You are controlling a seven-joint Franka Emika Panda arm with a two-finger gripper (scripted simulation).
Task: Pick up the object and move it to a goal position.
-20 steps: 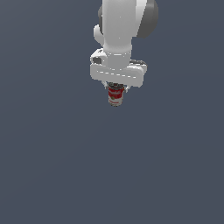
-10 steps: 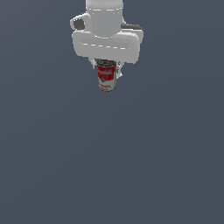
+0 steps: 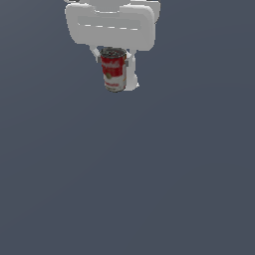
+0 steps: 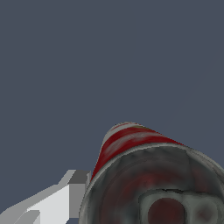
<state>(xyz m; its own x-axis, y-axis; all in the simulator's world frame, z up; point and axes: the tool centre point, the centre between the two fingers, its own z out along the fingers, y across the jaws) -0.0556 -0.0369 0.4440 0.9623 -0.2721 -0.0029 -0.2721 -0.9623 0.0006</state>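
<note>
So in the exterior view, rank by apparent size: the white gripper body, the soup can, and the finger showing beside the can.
1. Gripper body, widest.
2. Soup can.
3. Finger, a thin strip, partly hidden by the can.

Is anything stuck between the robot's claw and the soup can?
No. The gripper is shut right on the soup can, with a white finger pressed against its side and nothing between them. Around the can only plain grey shows. No goal mark is visible, so that path cannot be judged.

I see my white gripper (image 3: pixel 115 69) pointing straight down near the exterior view's top edge, fingers (image 3: pixel 131 74) clamped on the can (image 3: pixel 113 69).
</note>
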